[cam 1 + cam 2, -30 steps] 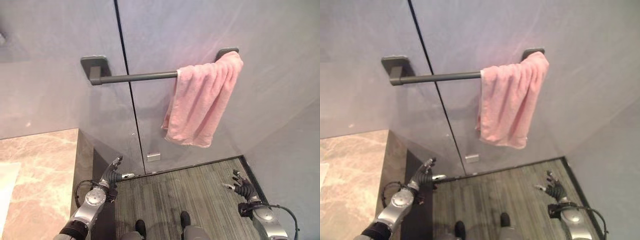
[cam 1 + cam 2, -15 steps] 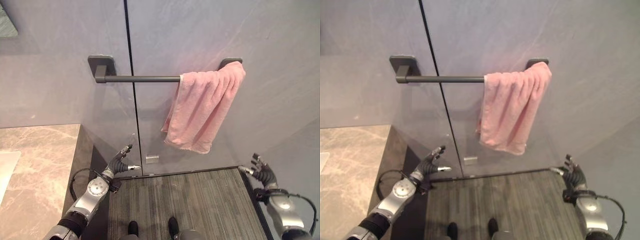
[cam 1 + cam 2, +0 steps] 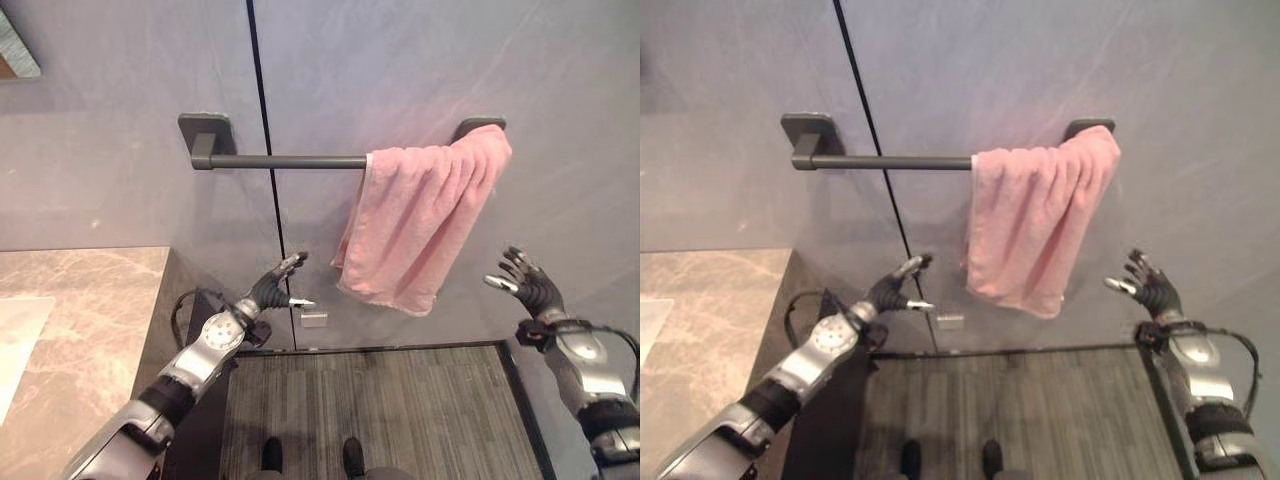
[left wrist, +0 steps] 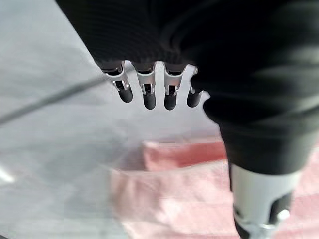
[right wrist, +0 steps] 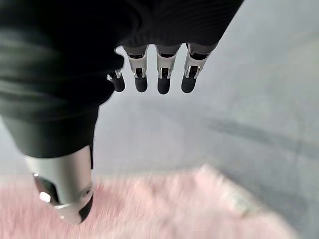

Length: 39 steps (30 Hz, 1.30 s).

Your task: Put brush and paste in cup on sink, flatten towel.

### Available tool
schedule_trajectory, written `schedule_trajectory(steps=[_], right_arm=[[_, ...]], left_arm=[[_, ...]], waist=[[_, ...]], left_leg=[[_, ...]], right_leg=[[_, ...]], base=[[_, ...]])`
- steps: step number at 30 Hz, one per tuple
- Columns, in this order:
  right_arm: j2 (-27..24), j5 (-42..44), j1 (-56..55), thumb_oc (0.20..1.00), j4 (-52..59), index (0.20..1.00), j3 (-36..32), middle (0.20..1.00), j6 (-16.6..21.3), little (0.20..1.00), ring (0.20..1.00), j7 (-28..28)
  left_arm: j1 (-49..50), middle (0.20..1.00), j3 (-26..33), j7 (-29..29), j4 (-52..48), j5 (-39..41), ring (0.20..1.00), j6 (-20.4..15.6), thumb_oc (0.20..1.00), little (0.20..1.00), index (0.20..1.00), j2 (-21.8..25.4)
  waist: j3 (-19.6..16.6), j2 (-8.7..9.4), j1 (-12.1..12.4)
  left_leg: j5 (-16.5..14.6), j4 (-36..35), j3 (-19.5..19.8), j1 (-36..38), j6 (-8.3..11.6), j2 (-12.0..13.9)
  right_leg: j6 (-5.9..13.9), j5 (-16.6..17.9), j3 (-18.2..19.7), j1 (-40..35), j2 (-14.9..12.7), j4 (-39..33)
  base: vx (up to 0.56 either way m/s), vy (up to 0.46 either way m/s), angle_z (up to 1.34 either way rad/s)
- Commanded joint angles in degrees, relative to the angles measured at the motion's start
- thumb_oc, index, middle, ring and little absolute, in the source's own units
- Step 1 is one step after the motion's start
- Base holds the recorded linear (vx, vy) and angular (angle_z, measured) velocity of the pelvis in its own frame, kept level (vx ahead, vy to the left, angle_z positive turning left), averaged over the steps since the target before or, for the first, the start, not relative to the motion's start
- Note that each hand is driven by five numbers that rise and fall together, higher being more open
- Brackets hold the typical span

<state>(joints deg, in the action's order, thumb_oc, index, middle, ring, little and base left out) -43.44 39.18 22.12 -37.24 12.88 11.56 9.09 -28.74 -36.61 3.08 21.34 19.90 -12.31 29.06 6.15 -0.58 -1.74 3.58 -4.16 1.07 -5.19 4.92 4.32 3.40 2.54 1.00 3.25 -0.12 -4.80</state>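
Observation:
A pink towel (image 3: 420, 225) hangs bunched at the right end of a dark wall rail (image 3: 285, 160), its folds crowded together. My left hand (image 3: 268, 292) is raised below and left of the towel's lower edge, open, holding nothing. My right hand (image 3: 528, 284) is up on the towel's right side, apart from the cloth, fingers spread and open. The left wrist view looks past its fingers (image 4: 149, 94) at the pink towel (image 4: 179, 194). In the right wrist view the towel (image 5: 164, 209) lies beyond the fingers (image 5: 162, 79).
A marble sink counter (image 3: 90, 330) runs along the left. A dark vertical seam (image 3: 268, 180) splits the grey wall behind the rail. A small metal plate (image 3: 313, 319) sits low on the wall. Grey plank floor (image 3: 370, 410) lies below.
Both hands have risen from near the floor toward the towel: the left up and right, the right up beside the towel's right edge. The camera has also shifted.

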Motion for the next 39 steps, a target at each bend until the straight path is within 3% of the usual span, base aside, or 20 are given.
schedule_trajectory(steps=[1,9,18,19,20,33,39], right_arm=[[-2.0,4.6,6.4,1.0,0.1,1.0,1.8,1.0,1.1,1.0,1.0,1.1],[0.5,4.5,18.9,1.0,-4.9,1.0,8.5,1.0,0.9,1.0,1.0,-1.4],[3.3,2.7,24.2,1.0,-5.0,1.0,10.2,1.0,1.3,1.0,1.0,-4.0],[4.4,3.4,24.5,0.473,-4.4,0.473,9.6,0.473,1.5,0.473,0.473,-4.8],[5.1,3.8,24.7,0.2,-4.2,0.2,9.0,0.2,1.8,0.2,0.2,-5.5],[10.7,7.3,19.7,0.2,1.6,0.2,5.5,0.2,2.9,0.2,0.2,-6.3],[12.1,9.8,13.7,0.2,11.2,0.2,3.3,0.2,4.1,0.2,0.2,-3.7]], left_arm=[[-6.3,1.0,-0.5,-0.4,1.0,2.4,1.0,-3.9,1.0,1.0,1.0,-2.5],[-11.8,1.0,-3.5,-2.8,3.2,2.3,1.0,-4.1,1.0,1.0,1.0,-5.7],[-10.9,1.0,-2.3,-5.6,2.5,0.6,1.0,-3.5,1.0,1.0,1.0,-7.9],[-10.8,1.0,-2.1,-6.4,1.9,-0.5,1.0,-3.2,1.0,1.0,1.0,-8.0],[-11.1,0.2,-2.2,-6.9,2.2,-1.1,0.2,-3.1,0.2,0.2,0.2,-8.3],[-10.0,0.2,-1.8,-7.7,2.9,-1.6,0.2,-2.4,0.2,0.2,0.2,-10.2],[-7.1,0.2,0.0,-7.0,-1.3,-1.5,0.2,-2.5,0.2,0.2,0.2,-9.1]], waist=[[0.7,2.03,1.8],[2.3,0.24,2.7],[2.2,0.42,3.7],[2.1,0.72,3.8],[2.1,0.82,3.8],[1.9,2.5,3.2],[1.0,3.61,2.9]], left_leg=[[-0.5,1.3,-1.6,1.0,-0.07,-3.1],[1.1,0.1,-2.1,-2.0,0.7,-3.0],[0.7,0.2,-2.5,-2.4,0.34,-3.2],[0.6,0.1,-2.6,-2.5,0.24,-3.2],[0.5,0.1,-2.7,-2.5,0.2,-3.2],[-0.3,-0.4,-3.6,-2.0,-0.45,-3.1],[-0.7,-0.7,-4.2,-1.2,-0.74,-3.0]], right_leg=[[3.43,1.4,1.4,5.2,-1.9,6.2],[3.51,3.0,1.4,7.7,-2.2,4.2],[3.73,3.6,2.1,7.6,-2.4,2.7],[3.81,3.7,2.1,7.5,-2.5,2.5],[3.89,3.7,2.1,7.5,-2.5,2.5],[4.63,4.8,2.8,7.3,-2.6,1.6],[4.97,5.3,3.4,6.9,-2.5,1.0]], base=[[-0.07,-0.037,-0.01],[-0.02,-0.014,-0.01],[0.02,0.0,-0.01],[0.01,0.016,-0.06],[0.0,0.018,-0.04],[0.0,0.012,-0.03],[0.0,0.014,-0.02]])
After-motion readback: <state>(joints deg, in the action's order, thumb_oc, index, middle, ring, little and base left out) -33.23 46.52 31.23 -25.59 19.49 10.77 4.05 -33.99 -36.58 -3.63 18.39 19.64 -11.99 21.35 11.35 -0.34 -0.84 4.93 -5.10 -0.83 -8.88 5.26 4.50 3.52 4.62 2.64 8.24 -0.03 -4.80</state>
